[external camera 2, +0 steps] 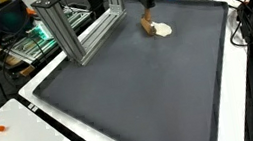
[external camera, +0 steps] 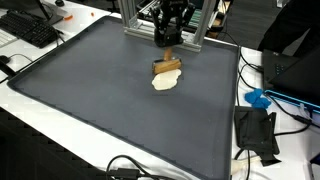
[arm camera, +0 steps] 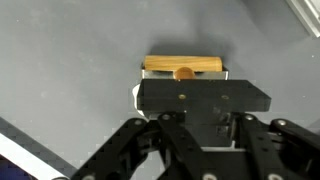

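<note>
A small wooden hand roller with a cream oval piece beside it sits at the far middle of the dark grey mat. In both exterior views my gripper hangs straight over the roller and holds it by its handle. Its fingers are drawn in on the roller's handle, and the cream piece lies right next to it. In the wrist view the wooden roller with its round handle shows just beyond a black plate. The plate hides the tips of my gripper.
A metal frame of aluminium bars stands along the mat's far side, close behind the gripper. A keyboard lies off one corner. Black and blue items with cables lie on the white table beside the mat.
</note>
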`<state>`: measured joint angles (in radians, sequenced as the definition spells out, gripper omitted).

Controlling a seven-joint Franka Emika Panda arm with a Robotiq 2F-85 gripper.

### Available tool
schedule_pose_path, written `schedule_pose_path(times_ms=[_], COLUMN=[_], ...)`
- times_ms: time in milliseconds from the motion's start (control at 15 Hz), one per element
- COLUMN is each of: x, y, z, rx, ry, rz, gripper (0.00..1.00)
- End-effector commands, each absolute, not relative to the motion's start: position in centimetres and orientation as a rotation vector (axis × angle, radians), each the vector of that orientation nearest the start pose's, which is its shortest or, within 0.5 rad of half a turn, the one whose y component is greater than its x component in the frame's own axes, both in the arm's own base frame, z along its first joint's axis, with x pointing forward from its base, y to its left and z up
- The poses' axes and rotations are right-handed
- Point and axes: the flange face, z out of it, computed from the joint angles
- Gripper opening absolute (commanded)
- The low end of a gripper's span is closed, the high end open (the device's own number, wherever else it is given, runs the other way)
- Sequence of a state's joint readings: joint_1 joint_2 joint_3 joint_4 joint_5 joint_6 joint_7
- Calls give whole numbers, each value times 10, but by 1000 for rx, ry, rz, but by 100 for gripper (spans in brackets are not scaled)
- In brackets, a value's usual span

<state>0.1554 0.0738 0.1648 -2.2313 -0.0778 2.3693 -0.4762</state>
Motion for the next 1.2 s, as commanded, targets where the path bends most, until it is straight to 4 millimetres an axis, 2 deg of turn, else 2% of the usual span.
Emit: schedule_pose_path(times_ms=[0, 400, 733, 1133], x=[509, 514, 510, 515], y=[179, 191, 200, 203], z=[327, 336, 322, 319], rx=[-2875, -2874, -2874, -2936], ry=[-1293, -1233, -1236, -1037], rz=[-134, -220, -237, -293], gripper=[22, 22, 22, 22])
